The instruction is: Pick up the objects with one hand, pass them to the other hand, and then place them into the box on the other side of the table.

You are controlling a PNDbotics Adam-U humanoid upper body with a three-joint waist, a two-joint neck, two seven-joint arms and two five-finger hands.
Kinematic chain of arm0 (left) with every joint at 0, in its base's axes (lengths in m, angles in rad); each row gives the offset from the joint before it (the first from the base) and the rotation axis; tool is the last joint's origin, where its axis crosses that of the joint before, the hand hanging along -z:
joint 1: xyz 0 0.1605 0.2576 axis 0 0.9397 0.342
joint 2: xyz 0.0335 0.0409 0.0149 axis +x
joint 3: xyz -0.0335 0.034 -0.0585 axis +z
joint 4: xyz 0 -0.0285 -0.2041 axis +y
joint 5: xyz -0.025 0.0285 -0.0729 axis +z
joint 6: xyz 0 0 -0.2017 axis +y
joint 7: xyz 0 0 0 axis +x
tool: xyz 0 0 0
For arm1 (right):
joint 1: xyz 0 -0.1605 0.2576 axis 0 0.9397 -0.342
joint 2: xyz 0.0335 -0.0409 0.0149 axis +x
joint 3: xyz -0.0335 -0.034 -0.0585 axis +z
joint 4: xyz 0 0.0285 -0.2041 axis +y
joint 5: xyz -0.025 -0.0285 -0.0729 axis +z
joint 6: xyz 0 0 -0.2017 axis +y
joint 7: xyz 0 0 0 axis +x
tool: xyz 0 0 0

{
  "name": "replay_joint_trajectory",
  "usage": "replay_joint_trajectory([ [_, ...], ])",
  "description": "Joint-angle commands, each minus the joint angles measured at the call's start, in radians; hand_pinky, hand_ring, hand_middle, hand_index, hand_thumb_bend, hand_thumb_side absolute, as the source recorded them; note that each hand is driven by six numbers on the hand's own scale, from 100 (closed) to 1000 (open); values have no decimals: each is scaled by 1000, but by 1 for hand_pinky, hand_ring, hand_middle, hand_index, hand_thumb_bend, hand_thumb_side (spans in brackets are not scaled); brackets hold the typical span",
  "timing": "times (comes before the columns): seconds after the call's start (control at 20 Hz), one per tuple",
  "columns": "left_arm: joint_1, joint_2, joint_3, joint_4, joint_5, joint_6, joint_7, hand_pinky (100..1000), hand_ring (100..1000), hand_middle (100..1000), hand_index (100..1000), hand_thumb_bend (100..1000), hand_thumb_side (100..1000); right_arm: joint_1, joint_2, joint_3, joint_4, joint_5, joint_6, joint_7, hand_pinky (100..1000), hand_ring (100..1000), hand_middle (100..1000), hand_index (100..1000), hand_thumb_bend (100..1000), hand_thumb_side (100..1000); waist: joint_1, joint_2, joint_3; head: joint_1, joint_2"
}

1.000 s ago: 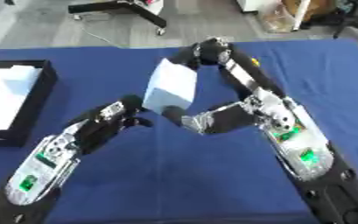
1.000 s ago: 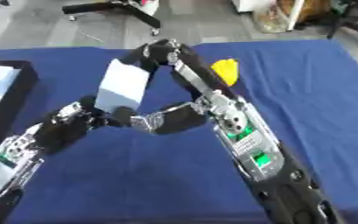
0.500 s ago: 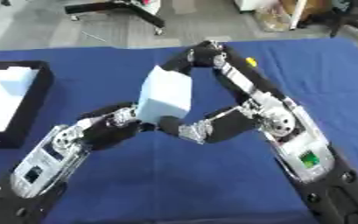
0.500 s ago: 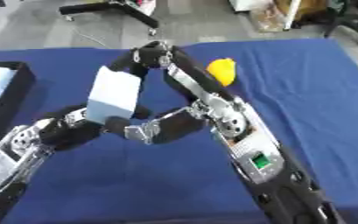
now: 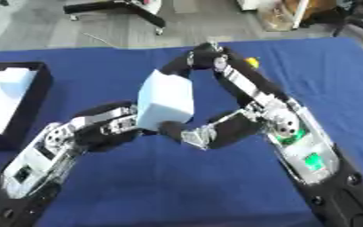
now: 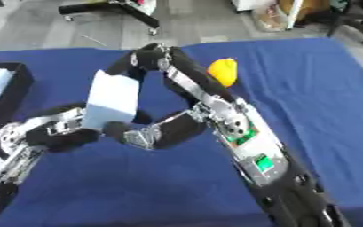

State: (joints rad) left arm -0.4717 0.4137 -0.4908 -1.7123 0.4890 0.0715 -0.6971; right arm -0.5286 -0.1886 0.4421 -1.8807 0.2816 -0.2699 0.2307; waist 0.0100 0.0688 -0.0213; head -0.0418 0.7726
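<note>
2 hands meet mid-table on 1 pale block (image 5: 165, 103): the left hand (image 5: 106, 127) holds its open fingers beside the block's lower left edge, and the right hand (image 5: 193, 63) grasps its top while its thumb side (image 5: 186, 133) sits under the bottom. Farther off, 1 yellow object (image 6: 222, 71) lies just right of the right hand, plain in the right eye view but nearly hidden behind the arm in the left. 1 black box (image 5: 30, 95) with white inside sits well left of the left hand.

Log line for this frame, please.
phase: handover | pale blue block between right hand and left hand | box left | yellow object untouched
</note>
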Motion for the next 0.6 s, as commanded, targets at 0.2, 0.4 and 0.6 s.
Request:
replay_joint_trajectory([
  [0.2, 16, 49, 44, 19, 40, -30, -26, 887, 984, 875, 870, 343, 819, -16, -9, -2, -10, -7, 1, 4, 487, 433, 364, 516, 316, 295, 3, -10, -1, -7, -3],
  [0.4, 25, 83, 53, -3, 46, -27, -29, 886, 982, 874, 869, 344, 836, -15, -9, -1, -9, -6, 1, 5, 487, 433, 364, 516, 313, 295, 7, -11, 1, -9, -3],
  [0.6, 34, 103, 54, -10, 39, -16, -31, 884, 979, 872, 870, 351, 870, -15, -11, 2, -2, -2, 0, 9, 486, 431, 362, 516, 316, 291, 9, -11, 1, -14, -3],
])
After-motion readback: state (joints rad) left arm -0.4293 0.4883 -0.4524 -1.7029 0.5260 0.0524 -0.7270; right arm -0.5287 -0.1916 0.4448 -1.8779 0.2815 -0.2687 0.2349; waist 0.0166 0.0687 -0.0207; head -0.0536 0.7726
